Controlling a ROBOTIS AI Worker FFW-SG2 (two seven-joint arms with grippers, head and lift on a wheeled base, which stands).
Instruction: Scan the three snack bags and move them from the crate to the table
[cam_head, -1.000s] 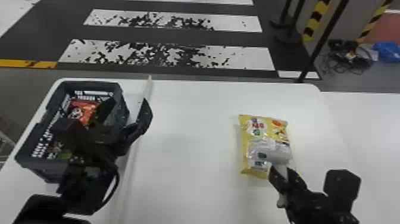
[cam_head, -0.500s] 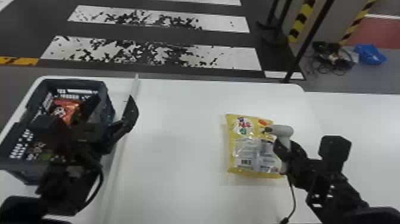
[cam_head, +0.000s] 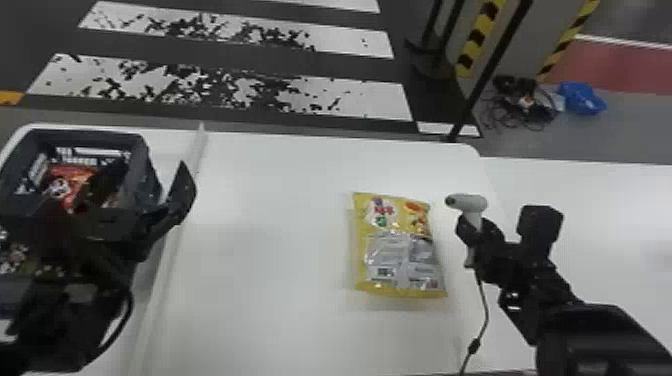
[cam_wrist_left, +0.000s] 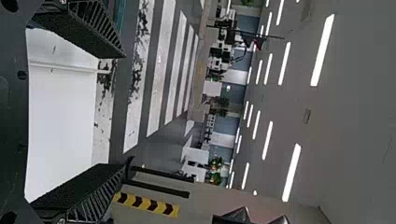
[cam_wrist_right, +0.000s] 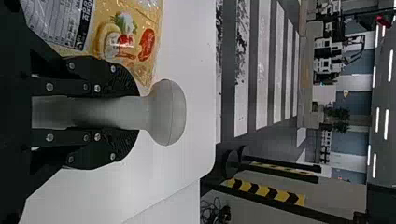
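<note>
1. Plainly, the yellow snack bag (cam_head: 400, 245) lies flat right of centre in the frame, on the white table (cam_head: 280, 250).
2. At far left, the red snack bag (cam_head: 71, 179) sits inside the dark crate (cam_head: 92, 136).
3. The left gripper (cam_wrist_left: 124, 107) has its fingers spread wide, empty, over the crate's side; the right gripper (cam_wrist_right: 136, 112) grips the scanner (cam_wrist_right: 168, 112) by its handle.
4. Likely light, soft and slick, with crushable contents: pinch the red bag gently across its middle, as a corner might slip.
</note>
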